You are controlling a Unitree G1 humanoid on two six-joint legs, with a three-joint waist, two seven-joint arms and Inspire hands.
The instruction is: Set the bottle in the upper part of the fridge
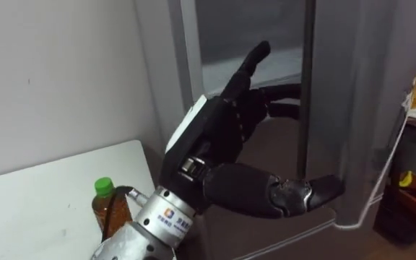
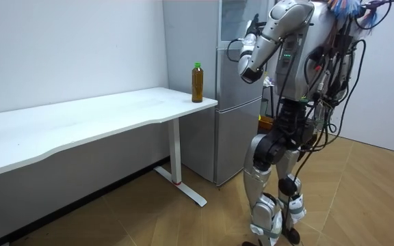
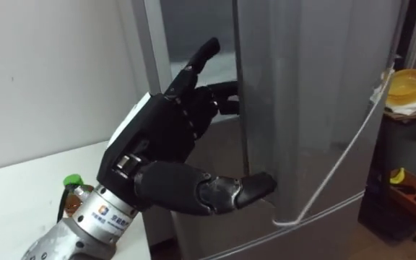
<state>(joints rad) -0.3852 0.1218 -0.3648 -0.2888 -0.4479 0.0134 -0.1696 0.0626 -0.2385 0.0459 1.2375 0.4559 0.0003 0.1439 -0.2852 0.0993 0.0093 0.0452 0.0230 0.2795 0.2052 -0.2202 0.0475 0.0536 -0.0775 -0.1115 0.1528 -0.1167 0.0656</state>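
The bottle [image 1: 109, 206] stands untouched on the tabletop [image 1: 42, 202], at about eight o'clock from the left hand [image 1: 222, 123]. Its fingers curl onto the edge of the upper fridge door [image 1: 367, 108], one straight. Opening looks well under way; fetching and placing remain.

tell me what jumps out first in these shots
The robot's black left hand looms largest, raised against the edge of the upper door of the grey fridge. Next comes the green-capped bottle of brown drink, standing upright at the corner of the white table beside the fridge.
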